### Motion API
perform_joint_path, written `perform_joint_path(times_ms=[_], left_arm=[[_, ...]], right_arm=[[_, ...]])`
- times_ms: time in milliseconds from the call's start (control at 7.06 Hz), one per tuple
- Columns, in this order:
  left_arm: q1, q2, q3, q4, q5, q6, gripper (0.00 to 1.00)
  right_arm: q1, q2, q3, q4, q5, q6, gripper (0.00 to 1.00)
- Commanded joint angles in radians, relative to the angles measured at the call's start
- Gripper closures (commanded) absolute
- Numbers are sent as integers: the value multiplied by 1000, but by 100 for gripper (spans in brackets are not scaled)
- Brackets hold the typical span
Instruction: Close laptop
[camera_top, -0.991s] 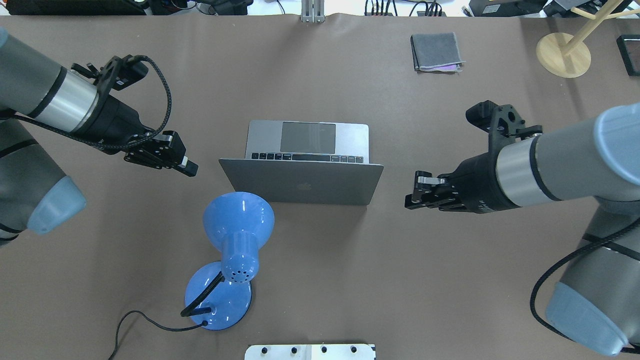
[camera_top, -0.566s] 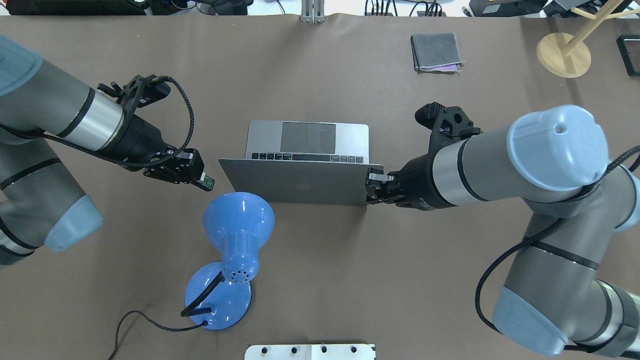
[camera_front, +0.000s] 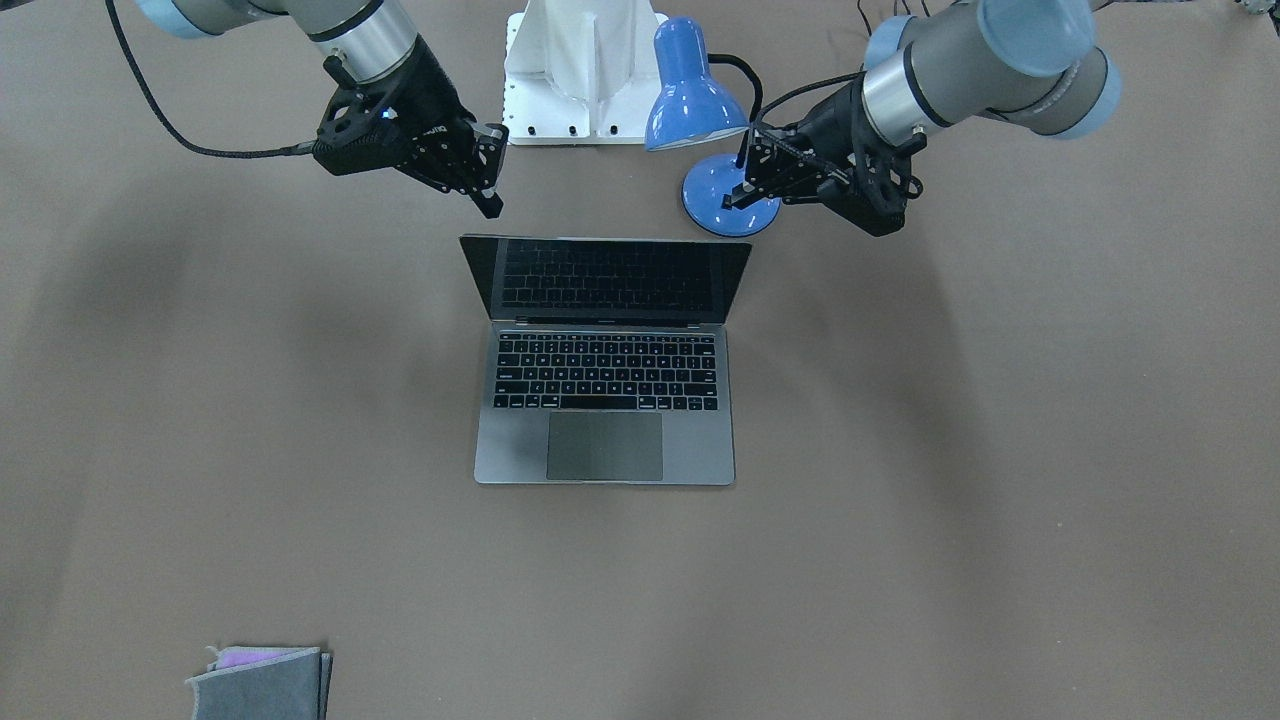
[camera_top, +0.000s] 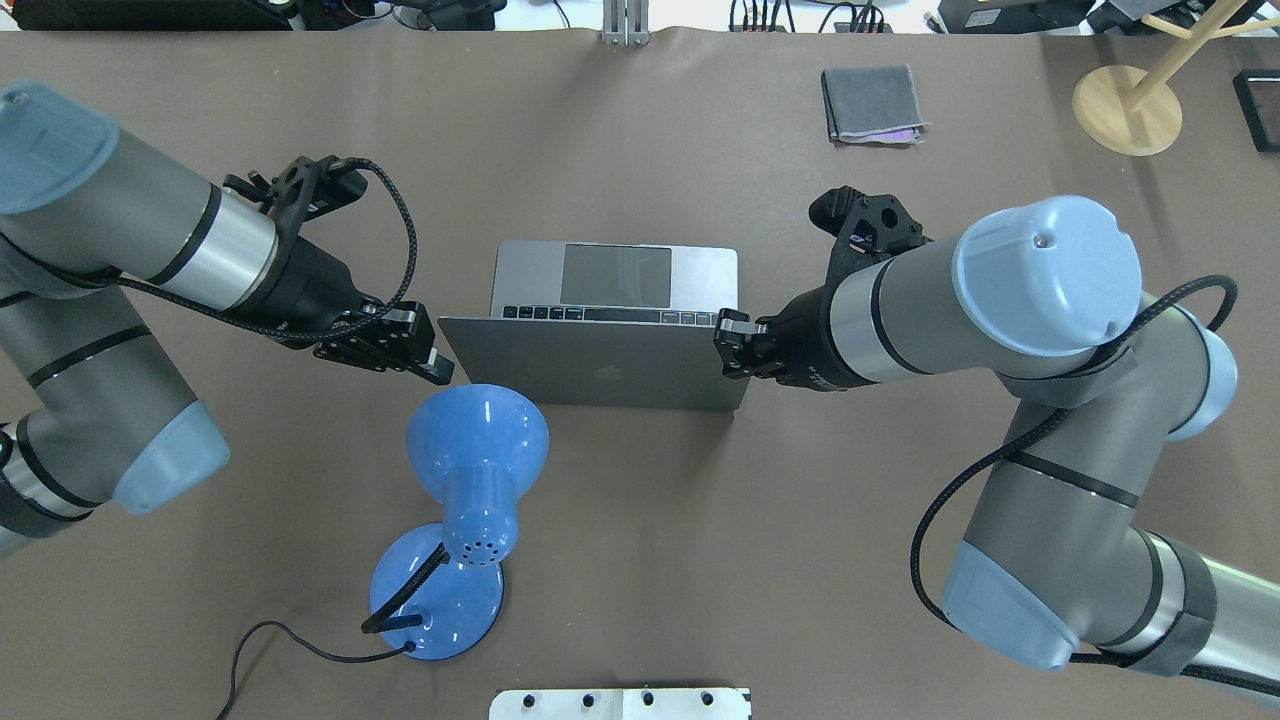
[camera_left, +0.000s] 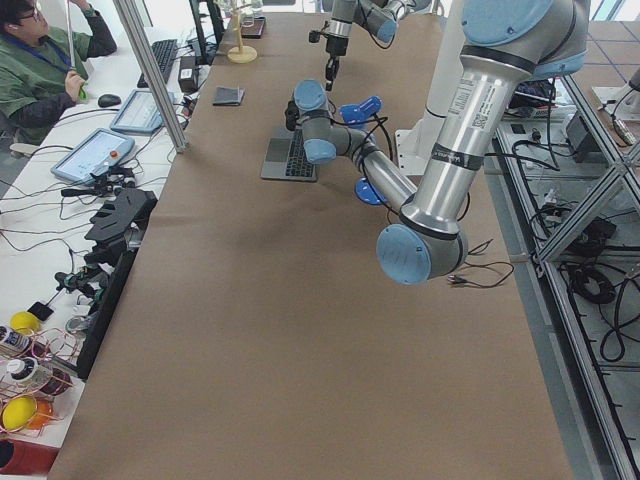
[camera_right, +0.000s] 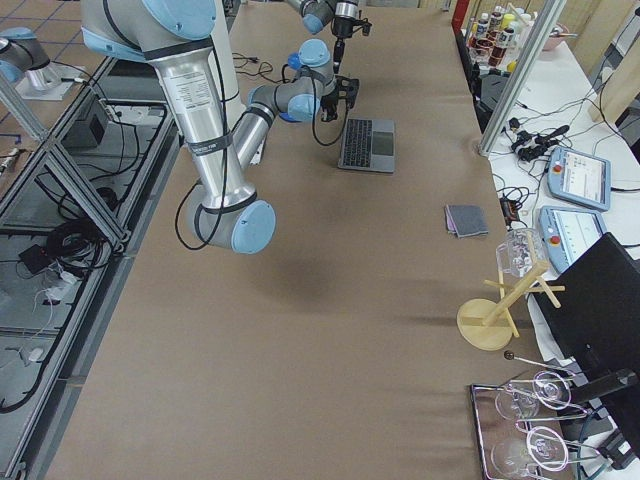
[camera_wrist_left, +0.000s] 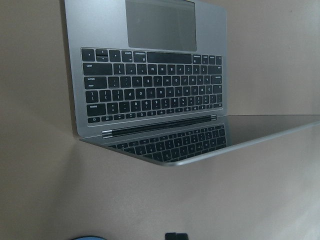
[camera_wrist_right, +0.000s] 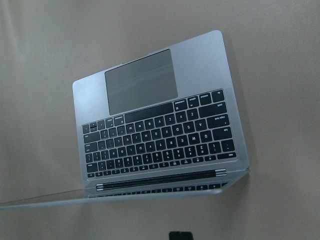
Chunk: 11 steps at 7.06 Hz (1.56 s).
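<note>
Grippers, two, both clenched empty (left gripper (camera_front: 742, 191), right gripper (camera_front: 489, 205)), flanked one open slim space-grey metal laptop (camera_front: 604, 365).

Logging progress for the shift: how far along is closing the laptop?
Done: nothing on the laptop itself; its lid stands open. In hand: the left gripper and right gripper sit by the lid's upper corners, fingers together. Remaining: pushing the lid down onto the keyboard.
</note>
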Motion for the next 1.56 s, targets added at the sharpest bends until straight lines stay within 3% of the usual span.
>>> perform_joint_path(times_ms=[0, 566, 1416], left_arm=[[15, -9, 17, 0, 25, 0, 100], [12, -44, 60, 7, 33, 4, 100], [-48, -127, 179, 12, 73, 9, 100]], right_arm=[[10, 22, -32, 1, -1, 0, 100], [43, 47, -78, 2, -1, -14, 100], [96, 157, -279, 10, 3, -50, 100]])
